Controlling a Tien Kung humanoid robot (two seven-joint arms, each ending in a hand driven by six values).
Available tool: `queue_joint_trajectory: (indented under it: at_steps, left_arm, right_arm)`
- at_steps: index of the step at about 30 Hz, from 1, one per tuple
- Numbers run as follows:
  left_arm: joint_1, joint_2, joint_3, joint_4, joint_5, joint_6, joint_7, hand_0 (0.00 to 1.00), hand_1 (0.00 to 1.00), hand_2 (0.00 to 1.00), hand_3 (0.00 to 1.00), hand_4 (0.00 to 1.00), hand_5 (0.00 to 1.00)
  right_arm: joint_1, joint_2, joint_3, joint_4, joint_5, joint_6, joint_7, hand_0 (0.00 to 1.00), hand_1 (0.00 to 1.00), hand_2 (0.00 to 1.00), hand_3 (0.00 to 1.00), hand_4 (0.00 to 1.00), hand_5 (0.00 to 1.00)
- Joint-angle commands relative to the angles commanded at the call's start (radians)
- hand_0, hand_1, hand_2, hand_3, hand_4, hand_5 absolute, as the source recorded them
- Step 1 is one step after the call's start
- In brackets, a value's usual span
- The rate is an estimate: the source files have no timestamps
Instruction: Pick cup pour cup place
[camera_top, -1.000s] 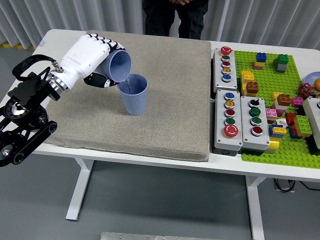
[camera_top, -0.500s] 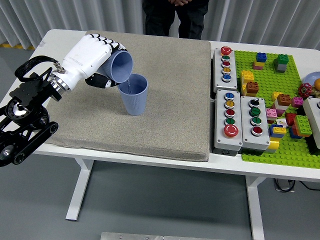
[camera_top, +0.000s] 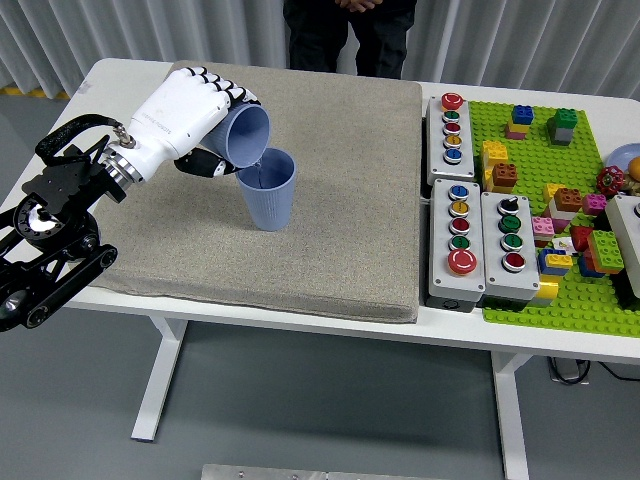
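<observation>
The robot's left hand (camera_top: 185, 115), white-shelled with black-tipped fingers, has those fingers wrapped around a pale blue plastic cup (camera_top: 246, 135) and holds it tipped on its side, mouth facing right and downward. The lower lip of this tilted cup hangs just over the rim of a second pale blue plastic cup (camera_top: 268, 189), which stands upright on a grey-beige fabric mat (camera_top: 330, 200). A thin stream runs from the tilted cup into the upright one, where liquid shows inside. The two cups are very close at their rims; whether they touch cannot be told. The black left arm (camera_top: 50, 235) reaches in from the lower left edge and over the mat's left side.

The mat covers most of the left and middle of the white surface (camera_top: 120, 75). To its right lie three grey button boxes: one (camera_top: 451, 135) at the back with a column of coloured buttons, and two side by side nearer the front. Further right sits a green studded baseplate (camera_top: 560, 300) scattered with small coloured building blocks (camera_top: 505, 177).

At the far side of the surface a person in dark clothing (camera_top: 345, 35) stands behind the mat, with only the lower torso and legs in the picture.
</observation>
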Motion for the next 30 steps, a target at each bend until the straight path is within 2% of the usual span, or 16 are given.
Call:
queue_joint_trajectory:
  at_steps: [18,30]
  left_arm:
    - [-0.005,0.01,0.008,0.0,0.009,0.013,0.007,0.589,0.519,0.529,0.505,0.849,0.096]
    - [-0.026,0.021,0.021,-0.002,0.018,0.021,0.014,0.589,0.518,0.528,0.506,0.842,0.089]
  right_arm:
    - [-0.009,0.002,0.004,0.0,-0.008,0.001,-0.002,0.724,0.694,0.747,0.707,0.336,0.281]
    - [-0.008,0.001,0.002,0.0,-0.006,0.001,-0.002,0.724,0.694,0.747,0.707,0.336,0.279]
